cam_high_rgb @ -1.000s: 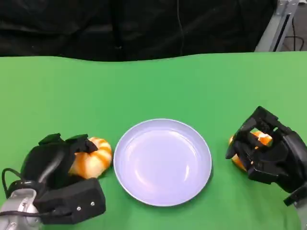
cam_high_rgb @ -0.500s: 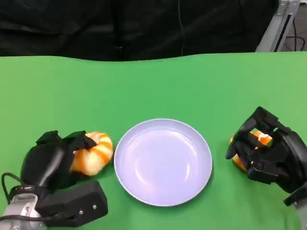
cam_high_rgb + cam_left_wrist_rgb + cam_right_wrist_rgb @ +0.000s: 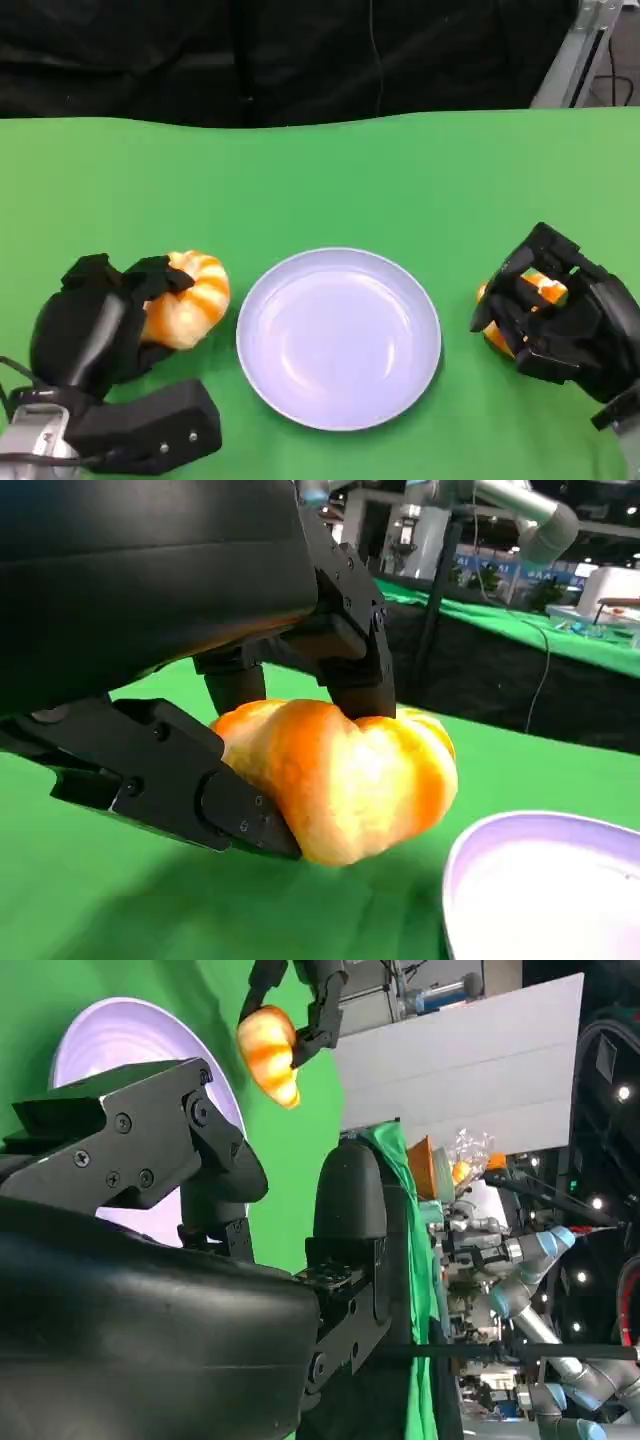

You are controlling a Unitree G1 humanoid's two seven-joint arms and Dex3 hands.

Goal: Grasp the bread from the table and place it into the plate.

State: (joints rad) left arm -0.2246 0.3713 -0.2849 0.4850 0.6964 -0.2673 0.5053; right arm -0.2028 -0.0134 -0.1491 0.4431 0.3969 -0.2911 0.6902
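Looking down from the head view, saw the left hand (image 3: 95, 325) clasping an orange bread (image 3: 190, 297) at nine o'clock of the plate (image 3: 339, 337); at three o'clock, the right hand (image 3: 560, 315) empty above a second bread (image 3: 545, 288). From the left wrist, showed fingers (image 3: 190, 780) pinching the roll's flanks above the cloth. Probably light, soft, easily dented; best gripped gently across its middle.

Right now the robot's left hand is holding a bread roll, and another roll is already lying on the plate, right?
Not quite. The left hand does hold a bread roll, but the plate has no roll on it, as the head view shows. The other roll is on the green table beside the plate, under the right hand.
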